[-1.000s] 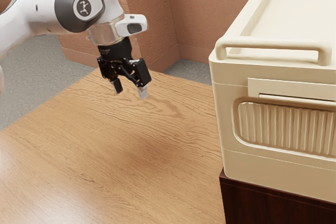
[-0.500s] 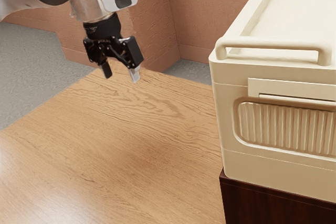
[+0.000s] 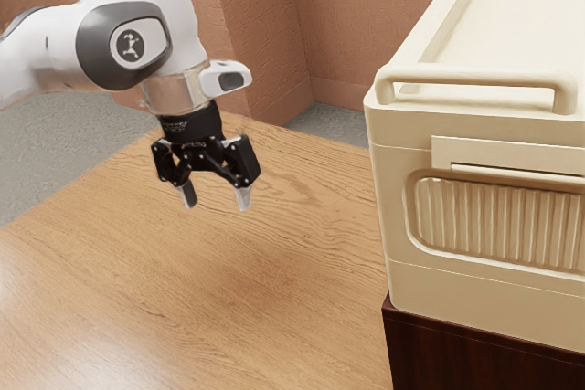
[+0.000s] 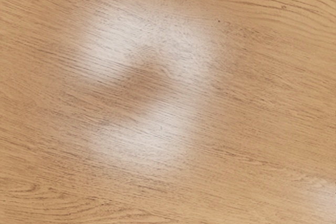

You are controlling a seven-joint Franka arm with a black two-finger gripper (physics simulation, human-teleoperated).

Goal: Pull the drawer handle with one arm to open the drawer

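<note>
Spreading across most of the exterior view, the wooden table (image 3: 183, 299) lies under the arm; the wrist view has its grain too, with pale glare around a darker patch. Reddish-brown walls (image 3: 375, 25) rise behind it, and grey floor (image 3: 55, 143) shows past its far edge. At the exterior view's right, a cream cabinet (image 3: 377, 207) stands upright on a dark brown base (image 3: 475, 353), its top a shallow tray with a raised rim. The white arm (image 3: 174, 6) comes in from the exterior view's left, its hand end pointing down over the table. The drawer front (image 3: 402, 226), in the cabinet's front face, frames a ribbed panel (image 3: 503, 226) and runs out of the exterior view at the right. Along the tray's near edge a rounded rail (image 3: 475, 78) stands up from the cabinet. The black gripper (image 3: 217, 204) hangs above the table, well apart from the cabinet, spread wide with its pale fingertips apart and only air between them. Above the ribbed panel runs a flat strip (image 3: 503, 152) with a narrow lip along its lower part; whether this strip or the rail is the drawer handle, I cannot tell.
</note>
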